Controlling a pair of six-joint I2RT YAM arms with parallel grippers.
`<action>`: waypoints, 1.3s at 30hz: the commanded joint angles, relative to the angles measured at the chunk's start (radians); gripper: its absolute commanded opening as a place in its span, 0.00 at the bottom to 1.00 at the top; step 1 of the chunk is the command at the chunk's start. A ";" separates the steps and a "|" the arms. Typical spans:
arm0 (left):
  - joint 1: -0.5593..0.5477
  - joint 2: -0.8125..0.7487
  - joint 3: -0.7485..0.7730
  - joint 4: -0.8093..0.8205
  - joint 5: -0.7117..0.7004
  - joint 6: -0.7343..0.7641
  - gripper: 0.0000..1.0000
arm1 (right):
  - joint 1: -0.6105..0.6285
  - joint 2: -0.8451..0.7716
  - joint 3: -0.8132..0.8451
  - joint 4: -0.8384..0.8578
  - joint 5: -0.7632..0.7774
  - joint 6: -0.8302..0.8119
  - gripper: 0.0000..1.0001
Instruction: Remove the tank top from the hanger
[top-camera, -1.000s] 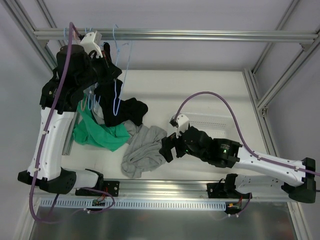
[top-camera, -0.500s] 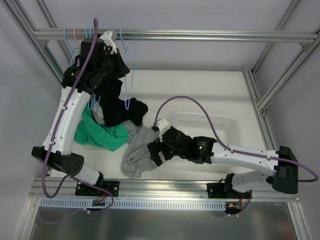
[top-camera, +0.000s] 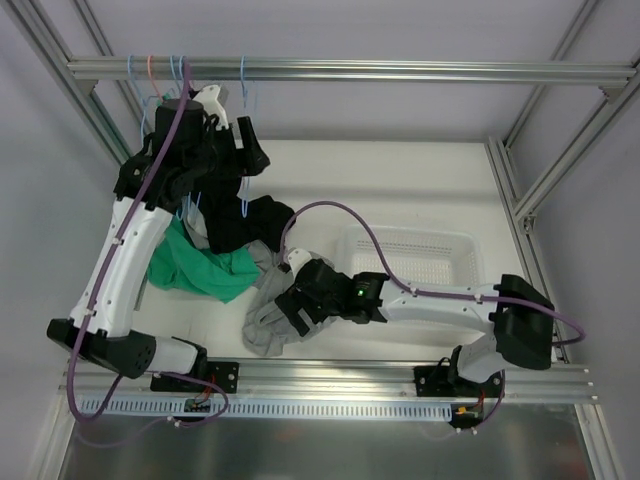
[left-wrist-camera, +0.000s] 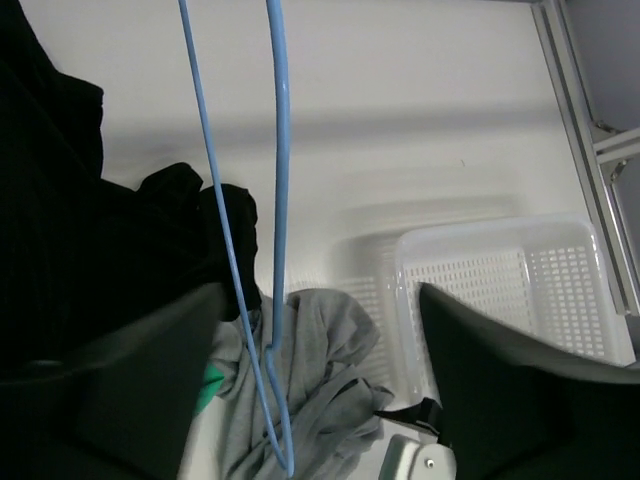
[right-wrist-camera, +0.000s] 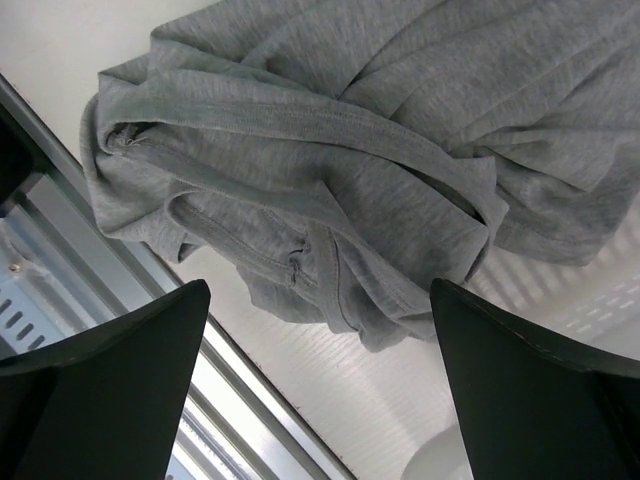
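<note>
The tank top (top-camera: 266, 325) is seen lying crumpled on the white table (top-camera: 400, 185), close to its near edge, with no wire through it. In the right wrist view its folds and stitched hems (right-wrist-camera: 330, 130) fill most of the frame. The right gripper (top-camera: 292, 312) is held low over this grey heap. Its jaws are spread wide and closed on nothing, and whether the fingertips (right-wrist-camera: 100, 390) touch the cloth cannot be told. The hanger (top-camera: 243, 92) is seen with its hook at the overhead rail (top-camera: 400, 70), bare of grey fabric, its thin light-blue wire running down past the left gripper (top-camera: 240, 150). In the left wrist view that wire (left-wrist-camera: 277, 200) is seen in the gap between the two dark fingers (left-wrist-camera: 130, 390), nearer the one on the left of the frame. These jaws too are parted wide, with nothing clamped. A black garment (top-camera: 255, 222) is draped below the left arm and spills onto the table, just beside the tank top. A green garment (top-camera: 200, 268) is spread to the left of both. A white mesh basket (top-camera: 400, 232) is set on the table to the right of the tank top, behind the right arm. Further hangers (top-camera: 150, 75), blue and one pink, are seen on the rail at the far left
</note>
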 joint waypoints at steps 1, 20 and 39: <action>-0.007 -0.146 -0.060 0.010 -0.005 -0.017 0.98 | 0.020 0.046 0.075 0.003 0.026 -0.048 1.00; -0.005 -1.106 -0.591 -0.013 0.045 -0.023 0.99 | 0.029 0.389 0.206 -0.018 0.071 -0.113 0.97; -0.007 -1.255 -0.848 -0.088 -0.434 -0.051 0.99 | 0.176 -0.146 0.213 -0.157 0.250 -0.148 0.00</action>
